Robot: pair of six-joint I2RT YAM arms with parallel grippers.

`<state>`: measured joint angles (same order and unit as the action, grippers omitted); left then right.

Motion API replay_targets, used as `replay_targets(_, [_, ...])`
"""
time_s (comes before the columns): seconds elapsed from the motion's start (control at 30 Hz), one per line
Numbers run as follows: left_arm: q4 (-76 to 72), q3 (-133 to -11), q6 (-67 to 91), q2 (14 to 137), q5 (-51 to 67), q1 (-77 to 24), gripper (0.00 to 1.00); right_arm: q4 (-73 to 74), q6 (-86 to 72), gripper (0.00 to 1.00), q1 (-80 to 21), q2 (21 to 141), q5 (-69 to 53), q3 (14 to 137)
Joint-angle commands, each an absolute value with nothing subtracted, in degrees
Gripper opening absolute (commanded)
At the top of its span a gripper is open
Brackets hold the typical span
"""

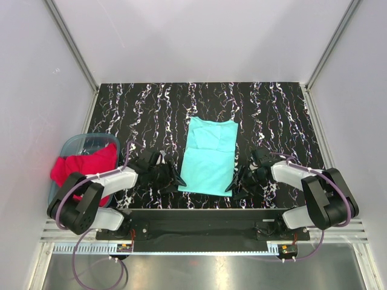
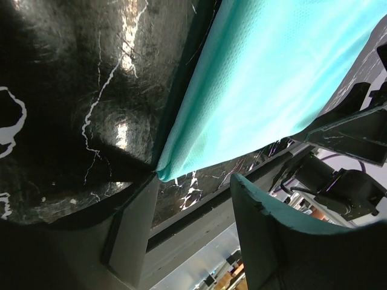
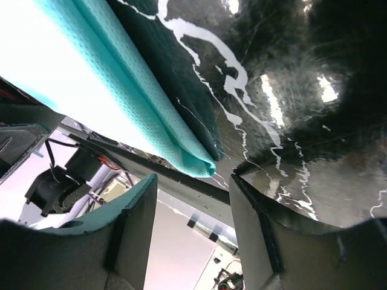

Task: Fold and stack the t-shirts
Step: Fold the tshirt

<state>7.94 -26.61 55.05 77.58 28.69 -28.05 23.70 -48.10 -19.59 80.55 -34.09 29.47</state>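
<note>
The mint-teal t-shirt (image 1: pixel 209 157) lies flat on the black marbled table, folded into a compact rectangle, collar end far, hem near. My left gripper (image 1: pixel 176 179) is open beside the shirt's near left corner (image 2: pixel 166 172), which lies just ahead of its fingers. My right gripper (image 1: pixel 233 181) is open beside the near right corner (image 3: pixel 202 166), with nothing between its jaws. The red t-shirt (image 1: pixel 81 167) is bunched in the tub at the left.
The translucent blue-grey tub (image 1: pixel 77 144) stands at the table's left edge beside the left arm. The table's near edge with a black rail (image 1: pixel 205 212) runs just behind both grippers. White walls enclose the table.
</note>
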Motion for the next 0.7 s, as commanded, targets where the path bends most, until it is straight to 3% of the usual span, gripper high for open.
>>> replay_targets(0.0, [11.6,-24.5,54.1,80.8,22.7,-28.0,0.59,22.3,-49.8,0.58,-20.7,80.2,-26.5,28.9])
replay_targets(0.37, [11.3,-24.8,53.5,84.3,21.1,-27.9,0.54,18.2,-52.6,0.56,-20.7,81.0,-23.9,27.2])
replay_targets(0.53, [11.3,-25.0,52.9,85.2,20.8,-28.0,0.42,18.9,-52.5,0.52,-20.8,81.9,-21.9,27.9])
replay_targets(0.6, [11.9,-25.2,52.6,85.1,20.8,-27.9,0.50,20.1,-52.5,0.52,-20.7,80.8,-21.4,28.0])
replay_targets(0.63, [12.5,-25.4,52.6,84.7,20.9,-27.9,0.60,20.6,-52.5,0.52,-20.8,80.5,-21.0,28.1])
replay_targets(0.67, [13.4,-25.5,52.6,84.3,20.7,-27.9,0.61,20.9,-52.5,0.51,-20.7,80.2,-20.9,28.1])
